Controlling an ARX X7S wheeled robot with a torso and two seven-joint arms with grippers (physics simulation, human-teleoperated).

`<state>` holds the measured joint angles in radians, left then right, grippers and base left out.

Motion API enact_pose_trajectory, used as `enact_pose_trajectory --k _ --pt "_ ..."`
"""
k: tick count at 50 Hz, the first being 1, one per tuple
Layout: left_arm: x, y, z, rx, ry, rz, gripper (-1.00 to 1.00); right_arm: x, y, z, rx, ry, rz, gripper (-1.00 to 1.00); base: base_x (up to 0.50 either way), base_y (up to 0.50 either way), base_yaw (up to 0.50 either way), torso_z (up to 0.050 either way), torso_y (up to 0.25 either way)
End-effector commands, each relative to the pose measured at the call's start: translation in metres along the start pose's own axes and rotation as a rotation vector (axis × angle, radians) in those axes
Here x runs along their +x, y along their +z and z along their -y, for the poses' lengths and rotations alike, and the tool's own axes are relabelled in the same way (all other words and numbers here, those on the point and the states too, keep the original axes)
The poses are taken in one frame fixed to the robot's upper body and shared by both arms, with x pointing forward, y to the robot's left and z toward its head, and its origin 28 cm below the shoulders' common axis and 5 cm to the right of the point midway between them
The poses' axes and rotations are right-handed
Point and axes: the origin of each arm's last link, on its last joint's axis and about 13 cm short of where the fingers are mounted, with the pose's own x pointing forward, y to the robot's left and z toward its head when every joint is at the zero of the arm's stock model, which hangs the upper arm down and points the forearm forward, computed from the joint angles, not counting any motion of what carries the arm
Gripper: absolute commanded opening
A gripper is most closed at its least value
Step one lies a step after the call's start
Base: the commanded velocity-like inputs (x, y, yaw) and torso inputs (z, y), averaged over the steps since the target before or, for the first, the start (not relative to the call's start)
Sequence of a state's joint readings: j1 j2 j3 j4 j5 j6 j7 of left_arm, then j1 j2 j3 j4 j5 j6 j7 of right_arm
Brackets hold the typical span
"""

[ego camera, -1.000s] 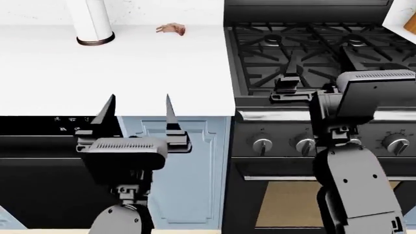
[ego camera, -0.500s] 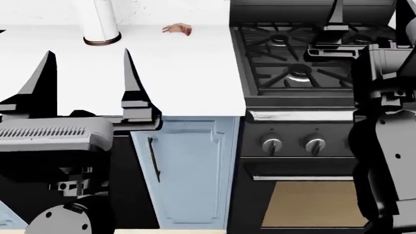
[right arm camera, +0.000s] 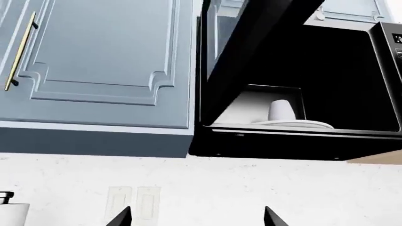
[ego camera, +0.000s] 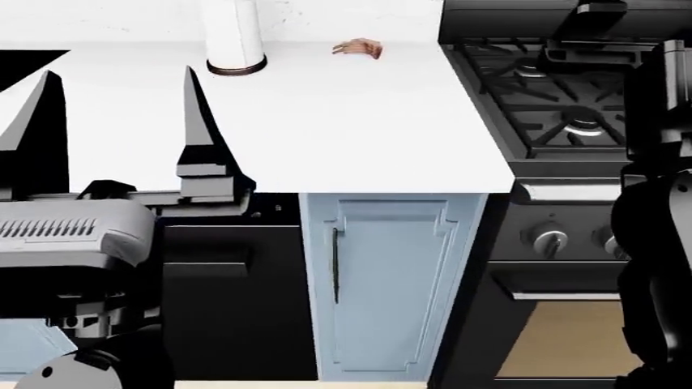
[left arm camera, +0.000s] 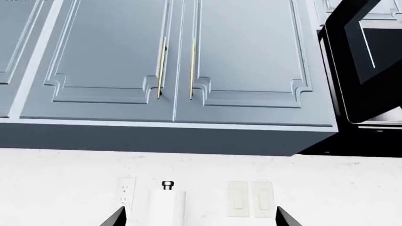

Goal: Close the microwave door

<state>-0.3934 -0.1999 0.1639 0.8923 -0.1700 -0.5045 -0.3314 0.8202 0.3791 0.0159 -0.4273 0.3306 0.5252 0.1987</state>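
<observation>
Above the stove (ego camera: 562, 113), the microwave door (right arm camera: 251, 52) is standing open; both grippers, left (ego camera: 113, 130) and right (right arm camera: 196, 217), are holding their jaws apart.

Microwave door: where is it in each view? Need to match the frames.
Head view: not in it.
Left wrist view: microwave door at the edge, swung open beside the upper cabinets.
Right wrist view: door mid-frame, open, cup inside.
Shared landmark: paper towel roll.
</observation>
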Motion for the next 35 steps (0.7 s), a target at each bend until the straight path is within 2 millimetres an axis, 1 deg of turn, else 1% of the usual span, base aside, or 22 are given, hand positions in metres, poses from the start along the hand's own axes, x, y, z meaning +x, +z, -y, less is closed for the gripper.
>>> enact_pose_trajectory --k 1,17,21,28,35 --pt "-0.002 0.003 0.001 -0.005 -0.007 0.007 1.0 0.0 0.003 0.001 -0.003 -0.001 0.01 1.0 0.0 0.5 0.0 0.0 0.0" --pt "-0.002 0.004 0.001 -0.005 -0.007 0.014 1.0 -0.001 0.008 0.001 0.013 0.008 0.041 1.0 0.01 0.5 0.0 0.0 0.0" --pt "-0.002 0.005 0.001 -0.003 -0.008 0.015 1.0 -0.002 0.01 0.002 0.012 0.018 0.068 1.0 0.38 0.38 0.0 0.0 0.0" --pt "-0.002 0.008 0.001 -0.006 -0.007 0.024 1.0 -0.001 0.016 0.002 0.018 0.018 0.088 1.0 0.5 0.18 0.0 0.0 0.0" --pt "-0.007 0.024 0.003 -0.009 -0.016 0.058 1.0 -0.001 0.028 0.004 0.034 0.012 0.115 1.0 0.5 0.17 0.0 0.0 0.0"
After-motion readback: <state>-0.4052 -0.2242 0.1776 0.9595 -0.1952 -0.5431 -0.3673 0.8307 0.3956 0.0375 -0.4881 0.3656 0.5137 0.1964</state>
